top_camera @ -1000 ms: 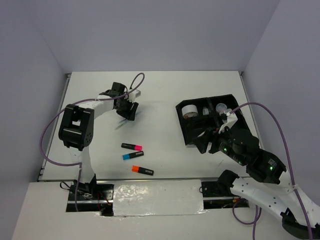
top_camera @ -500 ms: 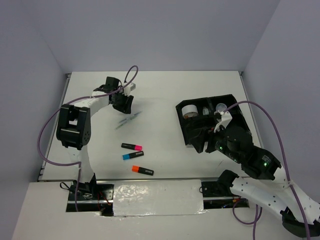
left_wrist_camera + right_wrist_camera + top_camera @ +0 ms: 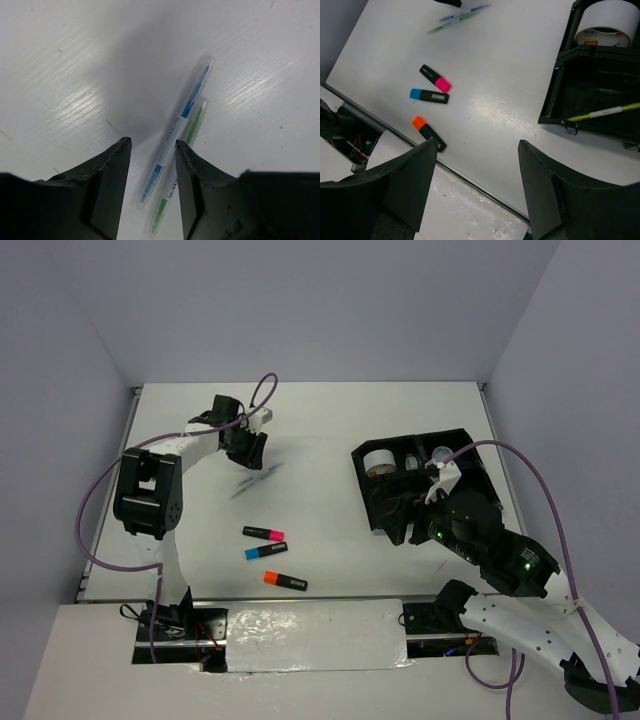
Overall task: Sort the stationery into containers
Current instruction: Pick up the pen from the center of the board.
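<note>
Two thin pens lie side by side on the white table, one blue and clear (image 3: 186, 107), one green (image 3: 192, 127); the top view shows this pair of pens (image 3: 256, 481) too. My left gripper (image 3: 152, 141) hangs open just above their near ends, gripping nothing. Three short black highlighters lie near the front: pink (image 3: 264, 533), blue (image 3: 265, 551), orange (image 3: 285, 581). The black organiser tray (image 3: 466, 443) holds a white tape roll (image 3: 379, 461), a small round clear pot (image 3: 442, 453) and a yellow-green pen (image 3: 605, 112). My right gripper (image 3: 477, 145) is open and empty above the tray's front-left edge.
The table's front edge (image 3: 470, 182) runs just below the orange highlighter (image 3: 428, 133). Purple cables loop over both arms. Grey walls close in the table at the back and on both sides.
My left gripper has risen slightly over the pens, its jaws narrowing a little. The right wrist has hardly moved.
</note>
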Robot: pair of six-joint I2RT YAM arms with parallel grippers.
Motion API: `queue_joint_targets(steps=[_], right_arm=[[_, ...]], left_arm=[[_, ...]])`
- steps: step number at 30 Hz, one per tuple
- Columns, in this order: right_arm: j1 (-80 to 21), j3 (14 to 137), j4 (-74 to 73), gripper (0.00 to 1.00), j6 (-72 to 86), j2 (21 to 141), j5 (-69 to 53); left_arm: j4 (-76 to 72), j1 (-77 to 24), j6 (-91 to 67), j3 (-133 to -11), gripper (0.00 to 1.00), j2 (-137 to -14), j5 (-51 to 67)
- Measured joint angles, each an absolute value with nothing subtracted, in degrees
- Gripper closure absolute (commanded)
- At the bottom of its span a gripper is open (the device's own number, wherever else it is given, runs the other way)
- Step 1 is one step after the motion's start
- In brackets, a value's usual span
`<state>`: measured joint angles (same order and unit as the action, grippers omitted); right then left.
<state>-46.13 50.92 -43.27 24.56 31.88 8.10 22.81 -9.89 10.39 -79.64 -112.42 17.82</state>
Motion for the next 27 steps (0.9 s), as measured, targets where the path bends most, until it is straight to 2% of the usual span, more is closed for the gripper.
queue_joint_targets(steps=[9, 18, 21, 24, 27], right_arm=[[-46.1, 50.9, -43.2, 0.27, 24.5, 32.2, 8.1], [-46.1, 50.9, -43.0, 0.27, 24.4, 32.3, 7.9], [-46.1, 50.9, -42.9, 0.27, 24.4, 32.3, 7.8], [-46.1, 50.9, -42.9, 0.27, 24.4, 32.3, 7.8], [-46.1, 50.8, -42.9, 0.27, 24.4, 32.2, 7.8]], left_arm=[[23.2, -11.2, 10.4, -79.2, 0.48, -114.3, 16.7], [23.4, -12.1, 10.5, -79.1, 0.53, -114.6, 14.9], [23.2, -12.2, 10.5, -79.1, 0.58, -114.7, 14.1], [22.8, -12.5, 10.6, -79.1, 0.69, -114.8, 13.0], [22.0, -13.1, 10.7, -79.1, 0.74, -115.0, 11.5]])
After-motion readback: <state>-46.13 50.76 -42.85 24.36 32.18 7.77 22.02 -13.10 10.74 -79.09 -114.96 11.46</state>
